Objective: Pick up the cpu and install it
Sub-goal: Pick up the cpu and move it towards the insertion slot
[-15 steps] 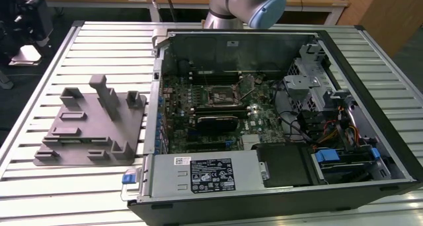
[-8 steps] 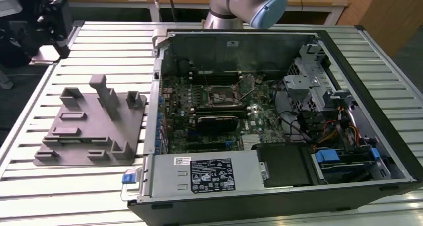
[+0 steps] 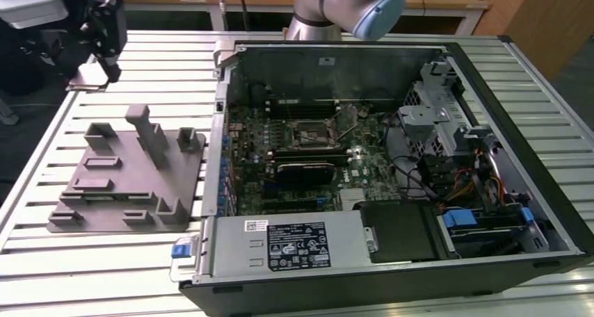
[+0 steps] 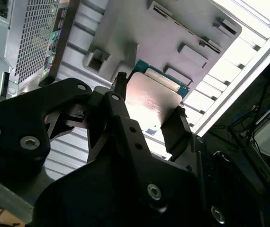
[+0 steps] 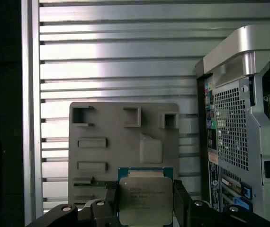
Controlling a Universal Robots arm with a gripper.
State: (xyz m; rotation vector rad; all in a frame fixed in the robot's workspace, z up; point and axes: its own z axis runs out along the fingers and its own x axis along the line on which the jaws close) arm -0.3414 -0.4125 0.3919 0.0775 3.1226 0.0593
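Observation:
The cpu (image 5: pixel 144 197) is a flat square chip with a silver top and a thin green rim, and my gripper (image 5: pixel 145 205) is shut on it, one black finger (image 5: pixel 110 201) on each side. The second wrist view shows the same hold: the cpu (image 4: pixel 153 99) sits between the fingers (image 4: pixel 175 128) of the gripper (image 4: pixel 147 111). Far below it lies the grey tray (image 5: pixel 106 156). In the exterior view the gripper (image 3: pixel 110 63) hangs high at the exterior view's left, above the back end of the tray (image 3: pixel 121 192). The motherboard socket (image 3: pixel 311 131) lies in the open computer case.
The open computer case (image 3: pixel 547 192) fills the middle and the exterior view's right, with drive cages, cables and a power supply (image 3: pixel 288 244). Its rear panel (image 5: pixel 229 127) stands beside the tray. Upright pegs (image 3: pixel 141 126) rise from the tray. All rests on a slatted metal table (image 3: pixel 55 275).

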